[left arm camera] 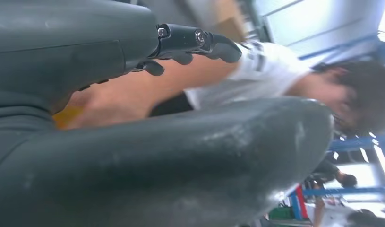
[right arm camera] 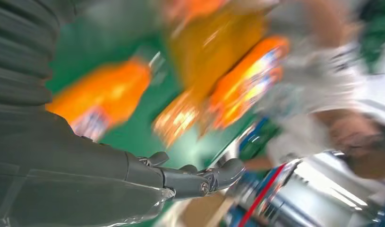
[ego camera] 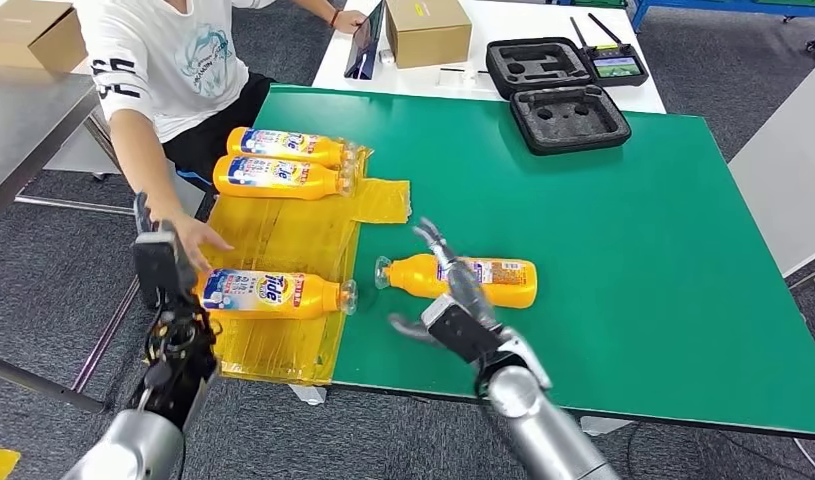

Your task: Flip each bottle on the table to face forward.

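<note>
Four bottles on the green table, all lying on their sides.

Left side first: two bottles sit touching each other at the far end of the yellow sheet, rear bottle and second bottle, both with the blue-and-white front label up. Look done. Near end of the sheet: Tide bottle, front label up too, cap pointing toward the table's middle. A person's hand hangs just beside its base end; can't tell if it touches.

Left hand is raised near the table's left edge, just beside that Tide bottle's base. Head view shows nothing in it. Left wrist view shows the fingers extended with a gap to the thumb, nothing between them. I'd call it spread and empty.

Middle of the table: fourth bottle lies straight on the green mat, off the sheet, cap toward the sheet. It shows plain orange with only a small-print label, so my read is back side up. That's the one left to flip.

Right hand is above and in front of that bottle, fingers splayed wide, thumb off to one side, holding nothing. Contact with the bottle: none, though the hand hides part of it. Right wrist view is motion-blurred.

Estimate: three of four facing forward, one remaining.
</note>
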